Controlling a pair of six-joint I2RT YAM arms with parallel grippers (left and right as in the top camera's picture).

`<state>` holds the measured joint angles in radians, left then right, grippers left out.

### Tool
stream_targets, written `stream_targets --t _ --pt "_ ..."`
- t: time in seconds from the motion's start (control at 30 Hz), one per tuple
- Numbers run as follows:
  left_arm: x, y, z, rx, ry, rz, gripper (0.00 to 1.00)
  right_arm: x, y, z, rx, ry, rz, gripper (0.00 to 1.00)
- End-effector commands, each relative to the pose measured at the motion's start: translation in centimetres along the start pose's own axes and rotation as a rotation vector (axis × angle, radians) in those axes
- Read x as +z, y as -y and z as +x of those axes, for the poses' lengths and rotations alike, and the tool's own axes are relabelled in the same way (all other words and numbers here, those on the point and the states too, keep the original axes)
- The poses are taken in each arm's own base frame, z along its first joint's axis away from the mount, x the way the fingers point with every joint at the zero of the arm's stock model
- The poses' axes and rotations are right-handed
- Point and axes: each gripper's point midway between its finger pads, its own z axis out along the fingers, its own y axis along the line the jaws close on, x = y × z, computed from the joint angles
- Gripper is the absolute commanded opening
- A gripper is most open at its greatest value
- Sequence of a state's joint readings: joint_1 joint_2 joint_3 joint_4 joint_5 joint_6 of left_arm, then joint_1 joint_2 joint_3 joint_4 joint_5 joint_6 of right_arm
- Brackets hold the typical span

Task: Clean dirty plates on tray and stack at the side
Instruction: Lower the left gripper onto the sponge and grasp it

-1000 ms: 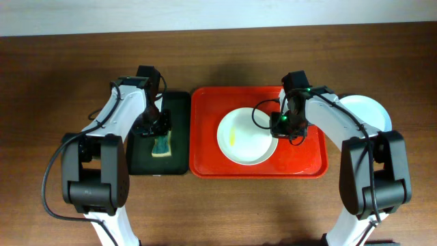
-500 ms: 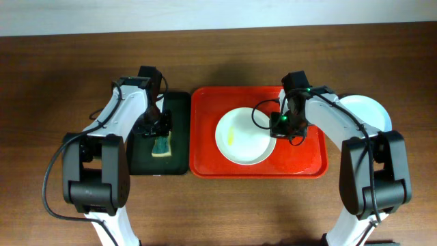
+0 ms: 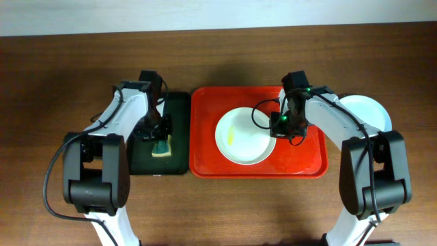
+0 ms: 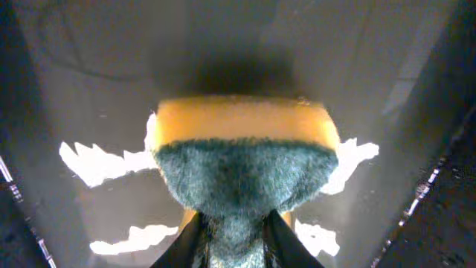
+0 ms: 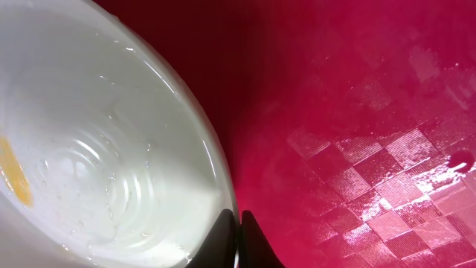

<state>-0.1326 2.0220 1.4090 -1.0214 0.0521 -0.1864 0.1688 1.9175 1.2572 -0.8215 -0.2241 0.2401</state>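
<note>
A white plate (image 3: pixel 244 136) with a yellow smear lies on the red tray (image 3: pixel 306 160). My right gripper (image 3: pixel 278 123) is shut on that plate's right rim; in the right wrist view the fingers (image 5: pixel 238 223) pinch the rim of the plate (image 5: pixel 97 149) over the tray (image 5: pixel 357 112). A pale plate (image 3: pixel 372 109) sits on the table right of the tray, partly hidden by my right arm. My left gripper (image 3: pixel 156 131) is shut on a yellow-and-green sponge (image 3: pixel 162 147) in the dark tray; the left wrist view shows the fingers (image 4: pixel 234 234) squeezing the sponge (image 4: pixel 242 160).
The small dark tray (image 3: pixel 176 113) lies left of the red tray, touching it. Its wet floor (image 4: pixel 89 89) shows in the left wrist view. Brown tabletop (image 3: pixel 54 82) lies all around, with a pale wall edge at the back.
The white plate has shifted slightly left on the red tray with my right gripper on its rim. My left gripper has shifted a little over the sponge.
</note>
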Motion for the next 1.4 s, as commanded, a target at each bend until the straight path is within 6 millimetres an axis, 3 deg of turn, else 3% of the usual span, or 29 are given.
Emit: stream_targets --t 0.0,0.07,0.33,0.57,0.73,0.8,0.87,0.93,1.07,1.27,1.37 --pt "1.5 -0.1 0.8 0.008 -0.03 -0.005 0.18 -0.2 -0.4 0.2 -0.005 0.003 -0.01 0.04" --pt "1.4 0.0 0.7 0.008 -0.025 0.0 0.0 -0.2 -0.4 0.2 -0.005 0.003 -0.01 0.04" --pt "-0.9 0.6 -0.9 0.029 0.037 0.022 0.0 -0.2 -0.4 0.8 0.001 -0.02 -0.009 0.04" --pt "-6.1 1.2 -2.9 0.039 0.215 0.05 0.0 0.0 -1.2 1.7 0.006 -0.058 -0.059 0.04" --pt "-6.8 1.1 -2.4 0.039 0.216 0.051 0.0 -0.2 -2.4 1.9 0.006 -0.07 -0.132 0.05" --pt "-6.8 1.1 -2.1 0.038 0.206 0.05 0.0 -0.2 -2.5 1.9 0.006 -0.072 -0.138 0.15" --pt "-6.8 1.1 -2.1 0.039 0.205 0.053 0.0 -0.1 -2.3 1.7 0.004 -0.063 -0.125 0.33" --pt "-6.8 1.1 -2.1 0.032 0.205 0.053 0.0 0.0 -1.7 1.2 -0.001 -0.039 -0.088 0.35" --pt "-7.1 1.1 -1.9 0.009 0.194 0.051 0.0 0.0 -1.1 0.8 -0.003 -0.02 -0.05 0.33" --pt "-9.3 1.3 -2.0 0.01 0.197 0.05 0.0 0.5 -0.8 1.6 0.003 -0.041 -0.046 0.25" --pt "-9.3 1.7 -1.9 0.018 0.193 0.055 0.0 0.7 -0.8 1.6 0.002 -0.038 -0.05 0.1"
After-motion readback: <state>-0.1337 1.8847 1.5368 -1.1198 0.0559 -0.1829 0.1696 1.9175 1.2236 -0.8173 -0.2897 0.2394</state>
